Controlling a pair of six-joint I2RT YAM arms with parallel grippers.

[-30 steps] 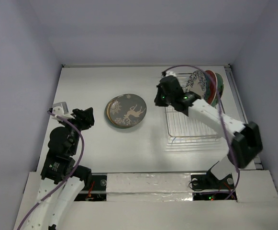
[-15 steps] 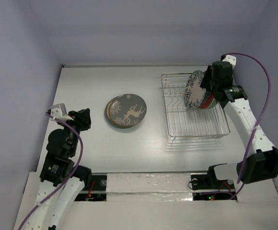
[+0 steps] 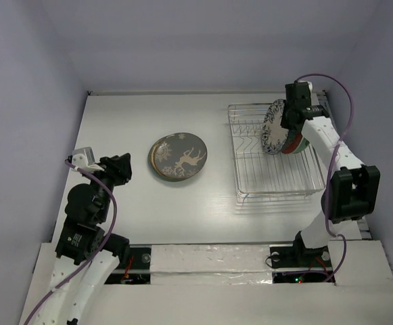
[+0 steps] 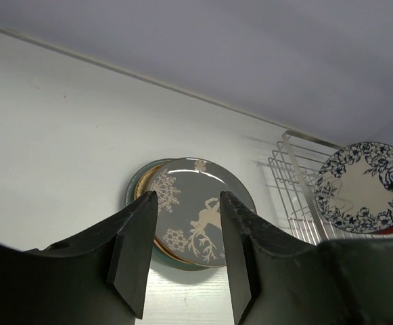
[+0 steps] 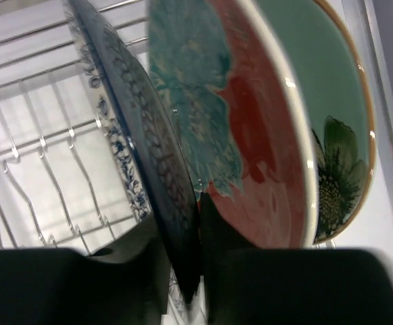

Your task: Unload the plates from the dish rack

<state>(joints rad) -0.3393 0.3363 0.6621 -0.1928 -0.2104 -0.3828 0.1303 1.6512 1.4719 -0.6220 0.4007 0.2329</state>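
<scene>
We saw a robotics lab cell; plain lavender walls point(image 3: 27, 81) boxed a white table point(image 3: 182, 203); two arms point(image 3: 88, 217) stood bolted there.

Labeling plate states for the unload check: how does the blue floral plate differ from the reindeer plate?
Pose: the blue floral plate stands on edge; the reindeer plate lies flat.
Place: the floral one is in the dish rack; the reindeer one tops a stack on the table.
Contact: the right gripper clamps the floral plate's rim; no gripper touches the reindeer plate.
Shared: both round and patterned.
</scene>
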